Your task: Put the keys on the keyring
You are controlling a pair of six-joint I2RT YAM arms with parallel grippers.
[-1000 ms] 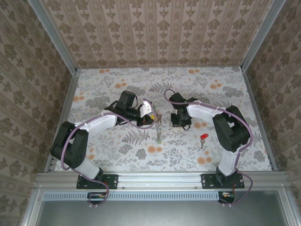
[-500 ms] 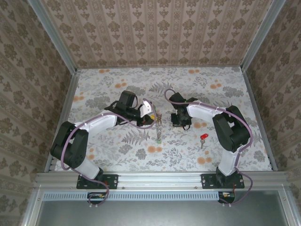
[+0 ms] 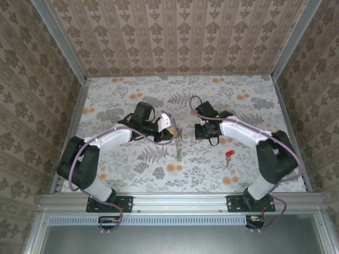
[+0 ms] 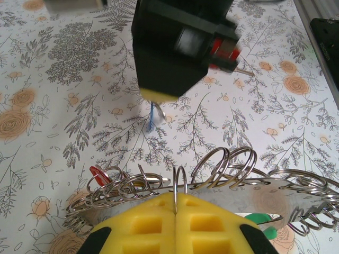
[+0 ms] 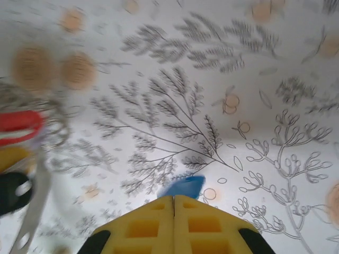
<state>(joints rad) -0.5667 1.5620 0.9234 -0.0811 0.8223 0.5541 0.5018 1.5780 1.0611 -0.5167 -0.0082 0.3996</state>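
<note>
Keyring point(image 4: 233, 186) front and centre in the left wrist view, a run of silvery wire coils stretched across the frame. The left gripper point(image 4: 175, 197) has its yellow fingers point(image 4: 143, 222) pressed together, clamped on one thin loop of it. A red key point(image 4: 98, 172) sits among the coils on the left, and a green key point(image 4: 259, 218) peeks out low on the right.

Across from it, the right gripper point(image 4: 157, 96) hangs above the floral table point(image 3: 254, 106), its black body blurred. A blue key point(image 4: 153, 115) dangles from its yellow tip, near the keyring but not touching it. The right wrist view confirms the hold: fingers closed tight, with the blue key's head point(image 5: 183, 186) poking out from between the tips.

From the top camera, the two grippers face each other mid-table, close but apart. The keyring point(image 3: 180, 138) runs from the left gripper toward the near edge, with the green key point(image 3: 179, 157) at its end. A second red key point(image 3: 229, 154) lies loose on the table, off toward the right arm.
</note>
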